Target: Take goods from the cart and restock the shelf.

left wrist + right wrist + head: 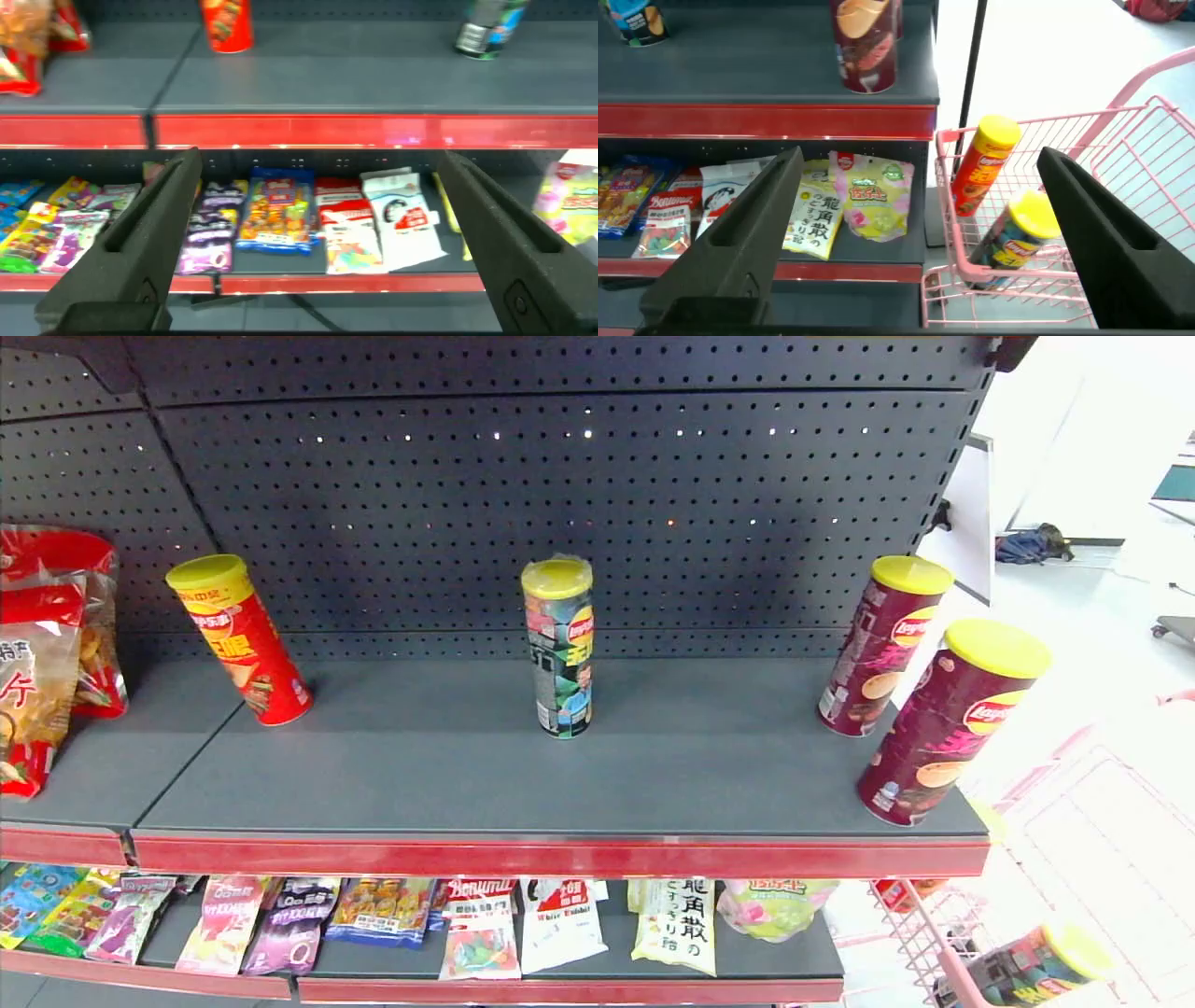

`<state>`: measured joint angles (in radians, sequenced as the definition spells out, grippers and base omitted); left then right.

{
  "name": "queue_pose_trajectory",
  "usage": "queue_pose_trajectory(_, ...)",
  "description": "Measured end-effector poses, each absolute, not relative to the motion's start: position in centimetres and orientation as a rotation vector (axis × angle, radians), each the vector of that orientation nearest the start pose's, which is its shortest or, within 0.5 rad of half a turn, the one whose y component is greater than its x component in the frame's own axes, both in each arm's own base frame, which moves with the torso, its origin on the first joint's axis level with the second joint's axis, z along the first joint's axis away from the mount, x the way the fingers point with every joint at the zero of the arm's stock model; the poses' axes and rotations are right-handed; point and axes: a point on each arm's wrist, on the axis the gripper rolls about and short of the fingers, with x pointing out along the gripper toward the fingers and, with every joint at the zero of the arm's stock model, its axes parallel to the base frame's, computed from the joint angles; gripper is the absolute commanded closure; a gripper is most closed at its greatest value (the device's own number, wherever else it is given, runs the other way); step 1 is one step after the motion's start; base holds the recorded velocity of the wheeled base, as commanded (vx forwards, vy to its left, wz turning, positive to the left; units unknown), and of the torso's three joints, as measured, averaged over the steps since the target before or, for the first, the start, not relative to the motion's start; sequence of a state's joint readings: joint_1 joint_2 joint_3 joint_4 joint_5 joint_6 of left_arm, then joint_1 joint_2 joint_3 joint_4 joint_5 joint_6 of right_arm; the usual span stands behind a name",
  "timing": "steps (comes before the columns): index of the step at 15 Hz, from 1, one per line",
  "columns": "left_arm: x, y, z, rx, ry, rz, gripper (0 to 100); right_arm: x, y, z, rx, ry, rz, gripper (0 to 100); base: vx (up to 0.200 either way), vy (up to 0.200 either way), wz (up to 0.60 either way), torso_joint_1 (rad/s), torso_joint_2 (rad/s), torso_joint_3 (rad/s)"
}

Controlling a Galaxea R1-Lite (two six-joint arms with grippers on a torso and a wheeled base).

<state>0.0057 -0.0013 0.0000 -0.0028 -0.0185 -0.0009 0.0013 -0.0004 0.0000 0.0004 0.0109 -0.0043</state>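
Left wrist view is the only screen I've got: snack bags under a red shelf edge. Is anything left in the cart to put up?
Observer: Yes. The pink cart holds two yellow-lidded cans, a red can and a dark can, both leaning.
Operator: Is a claw holding one?
Observer: No. The right gripper is open and empty, in front of the cart.
Operator: And what's above, far right?
Observer: On the shelf, at its right end, stand a rear maroon can and a front maroon can by the edge.
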Motion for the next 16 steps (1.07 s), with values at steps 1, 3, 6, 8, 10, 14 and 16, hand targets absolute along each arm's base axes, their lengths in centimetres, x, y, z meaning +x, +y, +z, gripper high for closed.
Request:
queue_pose_trajectory(1, -2.29, -0.05, 7.57, -0.001, -0.004, -0.013, 0, -2.28, 0.02, 7.55, -0.004, 0.0, 0.012, 0, 0.0, -0.2, 0.0, 0.007, 0.01, 0.002)
queue_pose_trajectory(3, -2.29, -0.05, 7.57, -0.001, -0.004, -0.012, 0, -2.28, 0.02, 7.55, -0.004, 0.0, 0.012, 0, 0.0, -0.2, 0.0, 0.002, 0.0, -0.002)
queue_pose_trajectory(6, -2.29, -0.05, 7.57, -0.001, -0.004, -0.013, 0, -2.28, 0.02, 7.55, -0.004, 0.0, 0.012, 0, 0.0, -0.2, 0.0, 0.005, 0.01, 0.004)
queue_pose_trajectory(8, -2.29, -0.05, 7.57, -0.002, -0.004, -0.013, 0, -2.28, 0.02, 7.55, -0.004, 0.0, 0.011, 0, 0.0, 0.0, 0.0, 0.0, 0.0, 0.0)
queue_pose_trajectory(10, -2.29, -0.06, 7.58, -0.003, -0.004, -0.012, 0, -2.28, 0.02, 7.55, -0.004, 0.0, 0.011, 0, 0.0, 0.0, 0.0, 0.0, 0.0, 0.0)
queue_pose_trajectory(14, -2.29, -0.05, 7.58, -0.002, -0.005, -0.013, 0, -2.28, 0.02, 7.55, -0.004, 0.0, 0.012, 0, 0.0, 0.0, -0.6, 0.0, 0.0, 0.002)
queue_pose_trajectory(16, -2.29, -0.05, 7.58, -0.003, -0.004, -0.013, 0, -2.28, 0.02, 7.54, -0.004, 0.0, 0.012, 0, 0.0, 0.0, -0.6, 0.012, 0.01, 0.002)
